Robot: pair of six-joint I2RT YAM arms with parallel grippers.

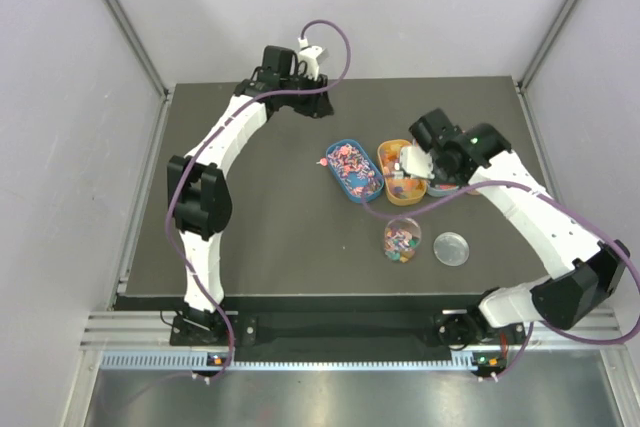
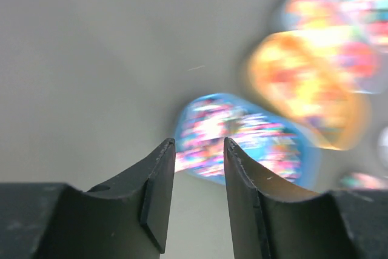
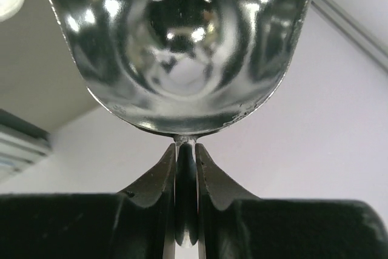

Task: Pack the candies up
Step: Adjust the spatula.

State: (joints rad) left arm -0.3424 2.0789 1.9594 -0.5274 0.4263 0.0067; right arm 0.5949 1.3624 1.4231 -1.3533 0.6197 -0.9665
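The candies lie as pink bits in a blue oval tray (image 1: 350,169), as mixed sweets in an orange tray (image 1: 396,187), and as a heap in the clear jar (image 1: 402,242). My right gripper (image 3: 186,150) is shut on the thin handle of the silver scoop (image 3: 182,47), and the scoop's bowl (image 1: 410,160) hangs over the orange tray. My left gripper (image 2: 199,144) is open and holds nothing. It is raised over the back of the table, and the blue tray (image 2: 242,137) and orange tray (image 2: 309,89) look blurred beyond its fingers.
The jar's clear round lid (image 1: 452,248) lies flat to the right of the jar. A third tray (image 1: 441,188) is partly hidden under my right wrist. White walls stand close on the left, back and right of the dark table (image 1: 270,247).
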